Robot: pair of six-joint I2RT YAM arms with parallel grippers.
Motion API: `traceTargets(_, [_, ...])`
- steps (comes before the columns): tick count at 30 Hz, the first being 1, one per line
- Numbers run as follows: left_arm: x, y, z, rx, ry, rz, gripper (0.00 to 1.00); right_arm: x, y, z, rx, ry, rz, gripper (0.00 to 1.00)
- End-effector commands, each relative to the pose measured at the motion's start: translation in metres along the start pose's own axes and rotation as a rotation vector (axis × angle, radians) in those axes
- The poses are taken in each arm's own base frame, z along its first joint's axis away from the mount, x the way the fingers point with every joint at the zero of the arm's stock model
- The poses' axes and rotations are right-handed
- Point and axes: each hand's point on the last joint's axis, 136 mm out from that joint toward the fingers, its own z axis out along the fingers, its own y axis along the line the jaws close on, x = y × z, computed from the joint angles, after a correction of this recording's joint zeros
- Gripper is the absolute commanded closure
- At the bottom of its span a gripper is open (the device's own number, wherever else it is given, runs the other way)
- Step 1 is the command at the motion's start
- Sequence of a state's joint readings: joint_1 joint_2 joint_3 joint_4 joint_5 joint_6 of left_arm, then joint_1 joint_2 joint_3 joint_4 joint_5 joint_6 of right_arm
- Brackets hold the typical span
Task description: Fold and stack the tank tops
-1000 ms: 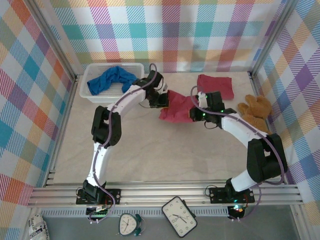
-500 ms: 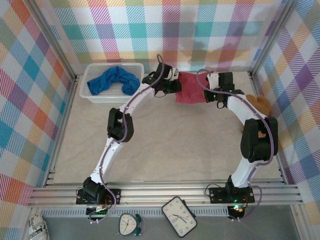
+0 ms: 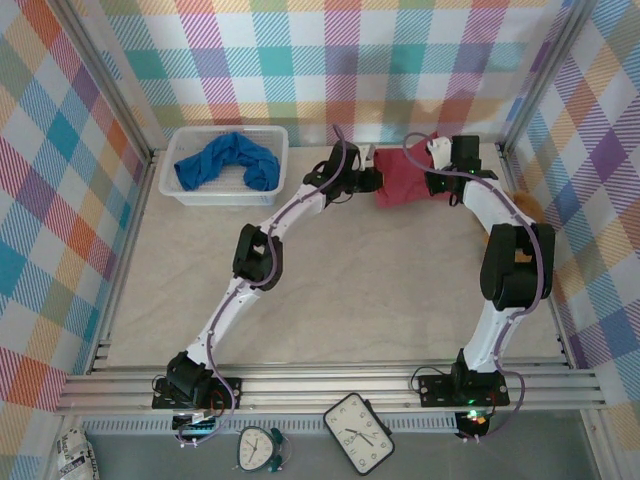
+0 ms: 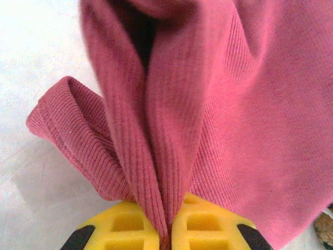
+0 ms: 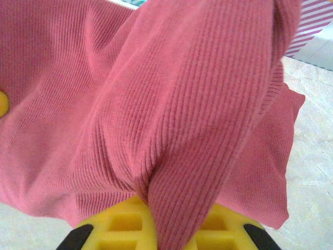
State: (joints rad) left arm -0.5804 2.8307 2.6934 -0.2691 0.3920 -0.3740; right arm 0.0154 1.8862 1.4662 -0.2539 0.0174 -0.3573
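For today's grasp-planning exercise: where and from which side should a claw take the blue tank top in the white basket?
Pinch the blue tank top at its bunched middle hump, coming straight down from above: the basket walls likely block a sideways approach.

no legible text, clock [image 3: 357,433] dial markings too small to read

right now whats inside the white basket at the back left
A crumpled blue tank top lies inside the white basket, stretched across its floor from side to side. Anything beneath the cloth is covered and cannot be seen.
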Motion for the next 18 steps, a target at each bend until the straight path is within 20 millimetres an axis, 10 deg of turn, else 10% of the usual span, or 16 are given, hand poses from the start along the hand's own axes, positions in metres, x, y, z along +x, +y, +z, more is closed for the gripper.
traceTargets(1, [-0.025, -0.011, 0.004, 0.031, -0.121, 0.053, 0.90, -0.016, -0.012, 0.003, 0.027, -0.040, -0.035, 1.00])
traceTargets(18, [-0.024, 0.004, 0.017, 0.012, -0.182, 0.050, 0.59, -0.022, -0.051, 0.021, 0.125, -0.032, -0.048, 1.00])
